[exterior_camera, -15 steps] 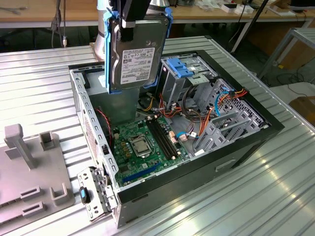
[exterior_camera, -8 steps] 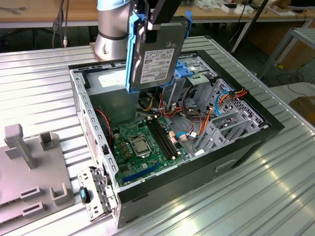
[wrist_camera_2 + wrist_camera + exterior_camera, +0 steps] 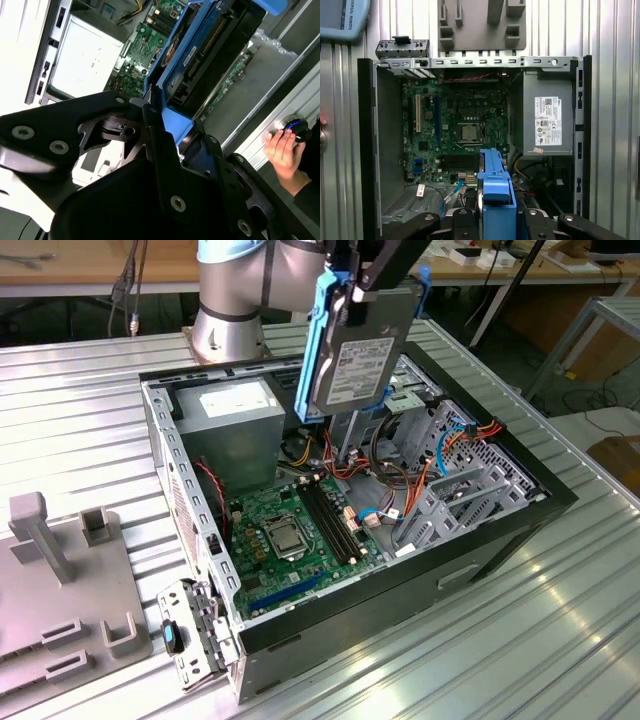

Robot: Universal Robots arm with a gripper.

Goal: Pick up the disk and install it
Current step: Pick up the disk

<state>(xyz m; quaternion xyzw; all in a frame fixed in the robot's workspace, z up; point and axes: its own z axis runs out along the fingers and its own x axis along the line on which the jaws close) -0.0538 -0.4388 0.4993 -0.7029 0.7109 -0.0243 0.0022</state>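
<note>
Disk point(image 3: 365, 345): held in the air above the open computer case point(image 3: 480, 540), clear of the bench point(image 3: 450, 660).
Gripper point(image 3: 362, 285): at the disk's upper end.
Fingers point(image 3: 159, 145): clamped on the disk, one on each side of its blue side rail point(image 3: 495, 200). The contact faces are hidden, so grip depth is uncertain.
Long axis: steeply upright with a slight tilt. The labelled face is turned toward the exterior view.
Disk relative to fingers: hangs directly below them.
Governing relation: the drive cage point(image 3: 455, 480) lies below the disk and toward the exterior view's right. The power supply point(image 3: 235, 430) lies toward that view's left.
Task status: judged lifted, not yet seated.
</note>
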